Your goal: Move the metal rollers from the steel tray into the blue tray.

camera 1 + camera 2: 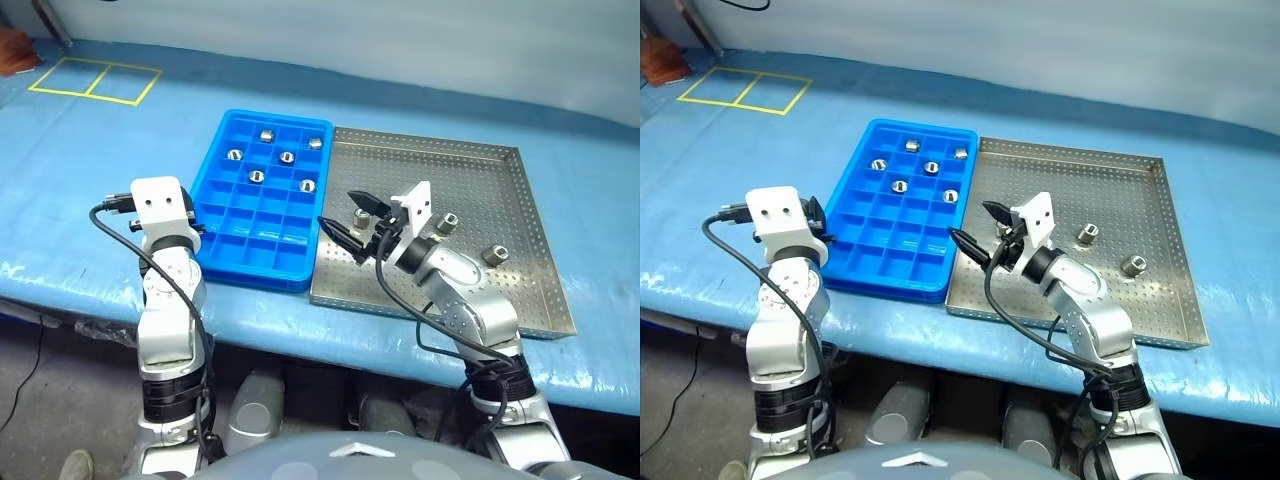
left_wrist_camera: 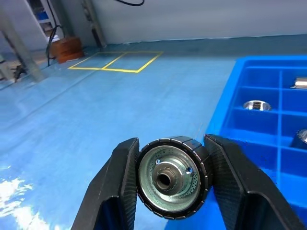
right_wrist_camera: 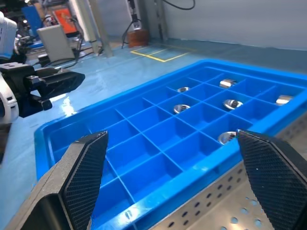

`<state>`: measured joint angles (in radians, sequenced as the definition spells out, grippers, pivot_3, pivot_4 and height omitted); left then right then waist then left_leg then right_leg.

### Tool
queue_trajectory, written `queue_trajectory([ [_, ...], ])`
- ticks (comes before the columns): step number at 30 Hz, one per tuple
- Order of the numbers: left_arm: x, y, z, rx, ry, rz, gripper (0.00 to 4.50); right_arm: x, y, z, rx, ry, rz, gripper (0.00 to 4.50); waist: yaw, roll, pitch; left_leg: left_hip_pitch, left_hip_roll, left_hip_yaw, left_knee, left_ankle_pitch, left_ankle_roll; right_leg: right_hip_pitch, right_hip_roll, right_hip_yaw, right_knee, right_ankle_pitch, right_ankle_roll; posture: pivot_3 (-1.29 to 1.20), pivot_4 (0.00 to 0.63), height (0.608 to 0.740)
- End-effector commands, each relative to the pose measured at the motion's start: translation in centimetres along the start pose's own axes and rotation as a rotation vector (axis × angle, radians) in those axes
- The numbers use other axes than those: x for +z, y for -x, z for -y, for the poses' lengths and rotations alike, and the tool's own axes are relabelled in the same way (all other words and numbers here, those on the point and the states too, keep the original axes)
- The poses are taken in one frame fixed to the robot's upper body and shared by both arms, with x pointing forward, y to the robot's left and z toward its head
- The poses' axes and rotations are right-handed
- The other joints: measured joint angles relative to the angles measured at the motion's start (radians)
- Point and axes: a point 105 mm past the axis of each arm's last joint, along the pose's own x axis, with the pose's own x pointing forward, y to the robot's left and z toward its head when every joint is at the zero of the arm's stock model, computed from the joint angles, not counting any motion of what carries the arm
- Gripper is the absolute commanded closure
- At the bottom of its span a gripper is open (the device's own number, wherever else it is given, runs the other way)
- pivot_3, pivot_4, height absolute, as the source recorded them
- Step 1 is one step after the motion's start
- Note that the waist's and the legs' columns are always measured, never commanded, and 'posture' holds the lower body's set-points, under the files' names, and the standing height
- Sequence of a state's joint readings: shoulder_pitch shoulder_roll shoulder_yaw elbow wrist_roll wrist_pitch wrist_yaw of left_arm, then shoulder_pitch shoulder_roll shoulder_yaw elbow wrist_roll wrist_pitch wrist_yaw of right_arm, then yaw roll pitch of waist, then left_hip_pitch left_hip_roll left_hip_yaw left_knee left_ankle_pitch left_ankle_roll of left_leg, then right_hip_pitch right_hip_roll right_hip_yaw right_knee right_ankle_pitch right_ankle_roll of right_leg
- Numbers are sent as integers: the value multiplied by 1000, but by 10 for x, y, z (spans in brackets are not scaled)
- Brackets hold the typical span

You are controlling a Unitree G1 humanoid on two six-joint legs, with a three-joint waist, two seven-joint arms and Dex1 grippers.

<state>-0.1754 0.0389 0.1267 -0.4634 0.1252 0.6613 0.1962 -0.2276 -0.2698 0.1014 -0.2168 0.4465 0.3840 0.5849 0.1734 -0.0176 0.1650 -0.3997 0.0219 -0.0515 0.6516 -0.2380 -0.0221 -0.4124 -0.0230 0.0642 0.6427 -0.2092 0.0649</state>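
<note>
In the left wrist view my left gripper point(image 2: 170, 142) is shut on a metal roller point(image 2: 172, 184), held just off the left rim of the blue tray point(image 1: 250, 248). That hand point(image 1: 193, 226) sits beside the tray's near-left corner. Several metal rollers point(image 1: 287, 157) lie in the tray's far compartments. The steel tray point(image 1: 480, 170) lies right of it with three rollers point(image 1: 446, 223) point(image 1: 494, 254). My right gripper point(image 1: 337, 208) stands open over the seam between the two trays, pointing at the blue tray, with nothing between its fingers point(image 3: 86, 167).
Both trays rest on a blue-covered table point(image 1: 100, 190). A yellow taped rectangle point(image 1: 95, 80) marks the far left of the table, with a reddish-brown object point(image 1: 14, 52) beyond it. The table's front edge point(image 1: 90, 290) runs just below my hands.
</note>
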Motion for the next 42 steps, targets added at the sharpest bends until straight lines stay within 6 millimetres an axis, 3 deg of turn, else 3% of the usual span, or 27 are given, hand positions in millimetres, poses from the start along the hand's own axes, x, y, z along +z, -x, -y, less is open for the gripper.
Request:
queue_trajectory([
  [1,13,-3,11,-115,37,84,2612,9,0,-3,12,14,27,0,11,0,0,0,0,0,0,0,0,0,0,0,0,0,0,385,150,740],
  [10,8,-30,17,-166,56,83,2612,7,5,-4,-5,9,24,0,23,0,0,0,0,0,0,0,0,0,1,0,0,-1,2,334,150,740],
  [15,3,-43,36,-278,17,72,2612,7,6,-6,-13,8,28,0,16,0,0,0,0,0,0,0,0,0,1,0,0,-1,1,297,150,740],
  [24,0,-58,53,-356,-12,60,2612,5,15,-5,-60,5,34,0,-32,0,0,-1,0,0,0,0,0,0,1,-1,-1,0,1,232,150,740],
  [32,-13,-69,36,-207,38,-18,2612,6,22,-2,-98,12,41,0,-91,0,0,-1,0,-1,0,0,0,0,0,-1,0,0,0,192,150,740],
  [37,-16,-69,20,-89,63,-25,2612,5,24,-1,-109,12,38,0,-103,0,0,0,0,-1,0,0,0,0,0,-1,0,0,1,185,150,740],
  [42,-31,-65,17,-54,79,-87,2612,5,24,0,-113,19,39,0,-105,0,0,0,0,-1,0,0,0,0,0,-1,0,0,1,185,150,740],
])
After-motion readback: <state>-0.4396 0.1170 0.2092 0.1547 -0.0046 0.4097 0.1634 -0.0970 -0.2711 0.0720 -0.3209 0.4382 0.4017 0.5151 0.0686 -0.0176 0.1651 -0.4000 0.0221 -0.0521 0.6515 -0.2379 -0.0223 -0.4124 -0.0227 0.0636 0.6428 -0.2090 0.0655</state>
